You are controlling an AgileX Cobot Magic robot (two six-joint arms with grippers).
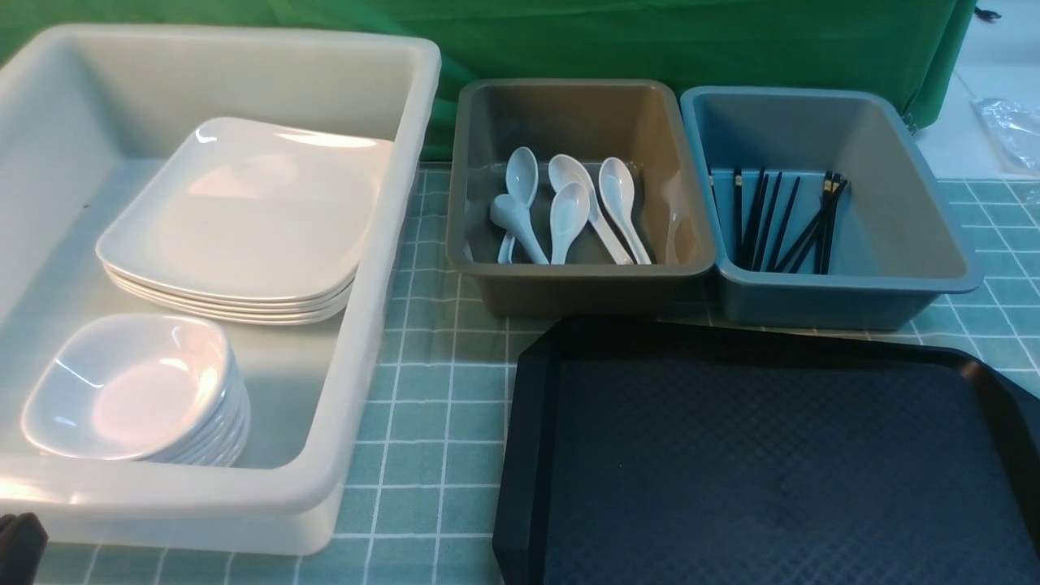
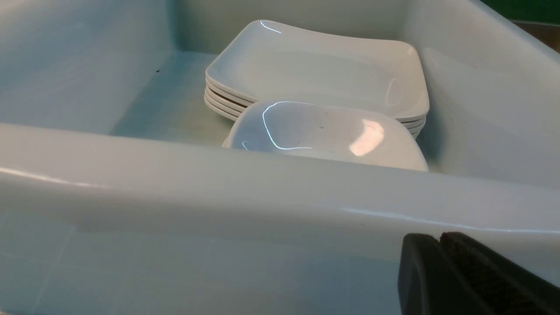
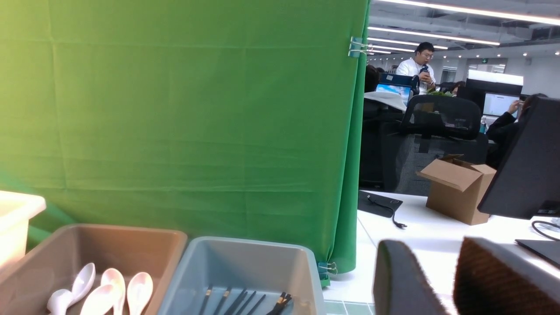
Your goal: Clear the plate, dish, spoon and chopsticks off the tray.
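Observation:
The black tray lies at the front right with nothing on it. Several white plates are stacked in the white bin, with a stack of small dishes in front of them. Several white spoons lie in the brown bin. Black chopsticks lie in the blue bin. My left gripper is shut and empty, low outside the white bin's near wall. My right gripper is open and empty, and it does not show in the front view.
A teal checked cloth covers the table. A green curtain hangs behind the bins. Past the curtain's right edge are a white desk with a cardboard box, monitors and people.

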